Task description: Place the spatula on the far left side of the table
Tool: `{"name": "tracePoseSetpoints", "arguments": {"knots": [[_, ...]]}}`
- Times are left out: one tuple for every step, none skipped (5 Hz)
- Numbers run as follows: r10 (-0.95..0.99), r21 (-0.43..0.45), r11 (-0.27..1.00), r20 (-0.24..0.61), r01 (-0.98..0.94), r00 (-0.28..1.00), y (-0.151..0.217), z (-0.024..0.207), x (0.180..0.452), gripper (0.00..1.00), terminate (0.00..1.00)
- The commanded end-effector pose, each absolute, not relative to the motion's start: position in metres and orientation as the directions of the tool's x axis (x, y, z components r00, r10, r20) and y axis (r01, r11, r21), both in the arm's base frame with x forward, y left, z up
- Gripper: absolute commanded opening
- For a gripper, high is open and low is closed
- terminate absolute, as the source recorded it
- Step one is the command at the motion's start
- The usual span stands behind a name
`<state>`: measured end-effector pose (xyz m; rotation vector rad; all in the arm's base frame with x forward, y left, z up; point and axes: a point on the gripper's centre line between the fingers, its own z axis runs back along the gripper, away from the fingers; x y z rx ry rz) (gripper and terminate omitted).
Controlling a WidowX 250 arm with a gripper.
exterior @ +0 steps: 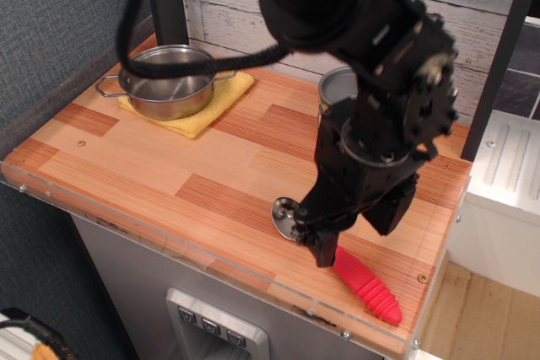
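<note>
The spatula lies on the table (pixel 152 158) near the front right edge. Its shiny metal bowl (pixel 285 212) points left and its ribbed red-pink handle (pixel 369 287) runs toward the front right corner. My gripper (pixel 350 240) is lowered onto the spatula's neck, where the bowl meets the handle. One dark finger (pixel 324 249) stands just in front of the neck and the other is farther back to the right. The jaws still stand apart around the spatula. The neck itself is hidden by the gripper.
A steel pot (pixel 169 82) sits on a yellow cloth (pixel 226 97) at the back left. A tin can (pixel 339 87) stands behind the arm. A white cabinet (pixel 506 200) is off the table's right edge. A wooden wall runs along the back.
</note>
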<state>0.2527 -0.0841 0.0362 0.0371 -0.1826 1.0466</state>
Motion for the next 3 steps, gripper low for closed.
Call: {"name": "tracePoseSetpoints", "arguments": {"knots": [[0.861, -0.06, 0.502, 0.126, -0.863, 0.492, -0.087, 0.023, 0.266, 1.0, 0.0], [0.871, -0.064, 0.489, 0.096, -0.87, 0.482, -0.086, 0.018, 0.263, 1.0, 0.0], [0.877, -0.072, 0.479, 0.082, -0.875, 0.473, -0.086, 0.013, 0.26, 1.0, 0.0]]}}
